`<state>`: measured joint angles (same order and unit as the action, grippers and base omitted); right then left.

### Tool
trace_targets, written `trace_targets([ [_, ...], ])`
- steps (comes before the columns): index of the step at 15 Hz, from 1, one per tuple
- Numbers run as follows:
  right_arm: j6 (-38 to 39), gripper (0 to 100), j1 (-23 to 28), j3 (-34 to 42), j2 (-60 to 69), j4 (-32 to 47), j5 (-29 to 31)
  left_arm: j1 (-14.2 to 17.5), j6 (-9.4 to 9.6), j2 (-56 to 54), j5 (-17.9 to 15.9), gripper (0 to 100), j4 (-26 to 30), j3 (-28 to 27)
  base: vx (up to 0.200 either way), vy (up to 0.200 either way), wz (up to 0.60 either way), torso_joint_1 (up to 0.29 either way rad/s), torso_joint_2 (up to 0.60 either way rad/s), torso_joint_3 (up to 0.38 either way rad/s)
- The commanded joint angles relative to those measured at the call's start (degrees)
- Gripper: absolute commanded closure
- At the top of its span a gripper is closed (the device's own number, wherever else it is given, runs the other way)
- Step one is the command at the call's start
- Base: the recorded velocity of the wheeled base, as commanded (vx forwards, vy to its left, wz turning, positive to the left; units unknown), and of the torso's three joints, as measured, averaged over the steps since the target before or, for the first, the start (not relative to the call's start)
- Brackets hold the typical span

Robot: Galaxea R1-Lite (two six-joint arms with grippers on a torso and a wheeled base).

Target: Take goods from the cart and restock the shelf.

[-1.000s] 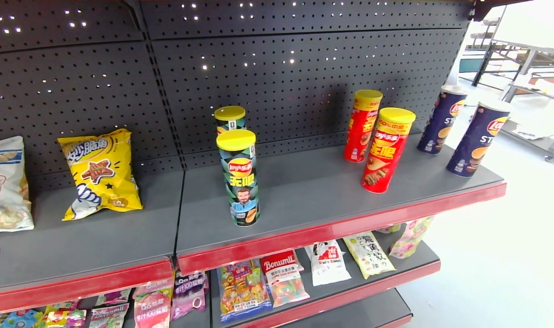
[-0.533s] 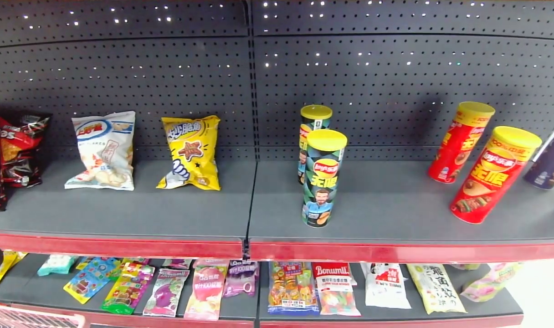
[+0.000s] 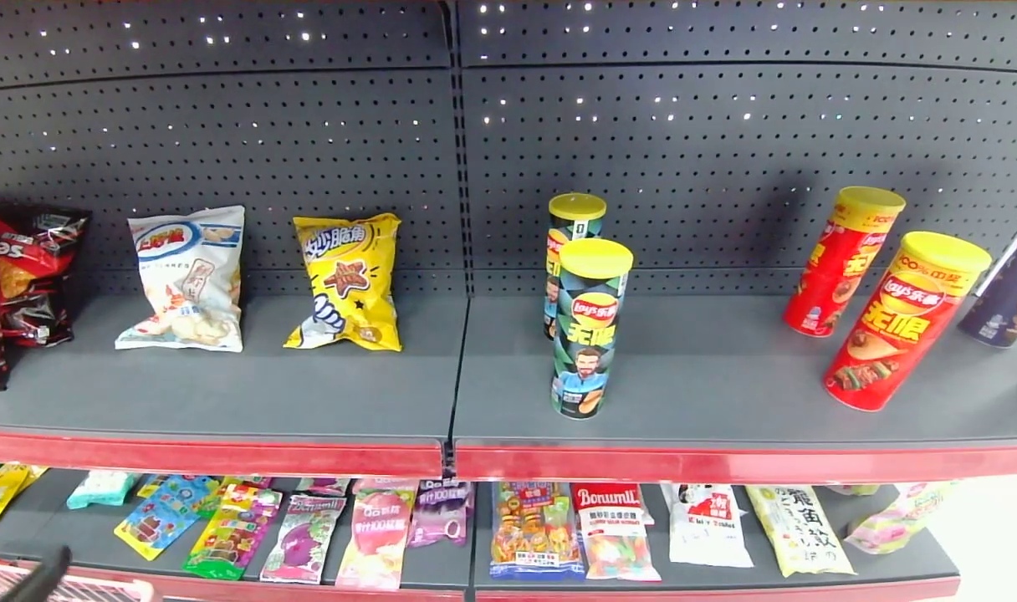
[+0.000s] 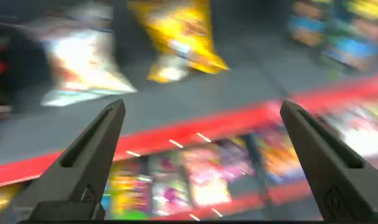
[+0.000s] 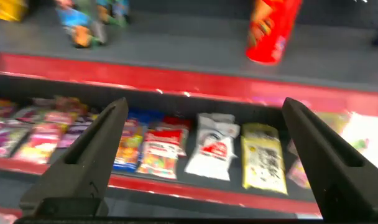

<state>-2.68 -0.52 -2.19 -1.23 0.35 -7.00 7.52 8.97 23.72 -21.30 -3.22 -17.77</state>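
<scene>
Left fingers (image 4: 89,155) and right fingers (image 5: 83,162) gape wide, holding nothing. A careless swing toward the shelf (image 3: 684,393) could topple the front can (image 3: 588,330) at centre frame

At the left edge of the head view the dark red bags (image 3: 32,267) are cut off; at the right edge, so is a navy canister (image 3: 1010,293). The rear green canister (image 3: 575,209) is mostly hidden behind the front green canister (image 3: 590,330). The cart (image 3: 90,577) shows just 1 corner of its rim. In the left wrist view, blur smears the white bag (image 4: 83,56), yellow bag (image 4: 179,37) and lower-shelf packets (image 4: 195,180). In the right wrist view, the picture's edge crops the red canister (image 5: 273,31).
</scene>
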Motion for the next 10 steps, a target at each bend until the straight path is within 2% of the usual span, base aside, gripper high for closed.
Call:
trace_targets([
  [1,5.05,0,-1.85,-21.98,-28.48,-0.18,-5.75,-3.3,0.17,-4.47,-0.59,0,4.19,1.43,0.0,0.0,0.0,0.0,0.0,0.0],
  [2,3.82,0,-3.34,-25.84,-34.98,-0.79,-5.83,-2.95,0.26,-4.47,1.79,0,4.54,2.83,0.0,0.0,0.0,0.0,0.0,0.0],
  [3,2.15,0,-5.89,-27.07,-39.64,-3.25,-5.83,-2.34,0.34,-4.91,7.15,0,4.27,4.24,0.0,0.0,0.0,0.0,0.0,0.0],
  [4,1.8,0,-7.39,-27.95,-44.3,-7.38,-5.48,-1.72,0.26,-6.41,13.91,0,4.27,5.82,0.0,0.0,0.0,0.0,0.0,0.0],
  [5,1.98,0,-7.56,-27.78,-49.13,-11.78,-5.4,-1.63,-0.1,-8.87,19.89,0,4.27,7.84,0.0,0.0,0.0,0.0,0.0,0.0],
  [6,1.98,0,-7.56,-26.55,-52.82,-16.35,-5.4,-1.72,-0.1,-13.18,22.53,0,4.36,10.39,0.0,0.0,0.0,0.0,0.0,0.0],
  [8,1.72,0,-8.0,-24.96,-55.55,-19.34,-5.4,-1.63,1.4,-18.63,22.79,0,3.83,14.96,0.0,0.0,0.0,0.0,0.0,0.0],
  [9,1.8,0,-8.88,-24.52,-55.55,-19.34,-5.4,-1.63,1.31,-18.36,21.47,0,0.93,16.81,0.0,0.0,0.0,0.0,0.0,0.0],
  [10,1.8,0,-8.88,-24.52,-55.55,-19.34,-5.4,-1.63,1.31,-18.36,21.47,0,0.93,16.81,0.0,0.0,0.0,0.0,0.0,0.0],
])
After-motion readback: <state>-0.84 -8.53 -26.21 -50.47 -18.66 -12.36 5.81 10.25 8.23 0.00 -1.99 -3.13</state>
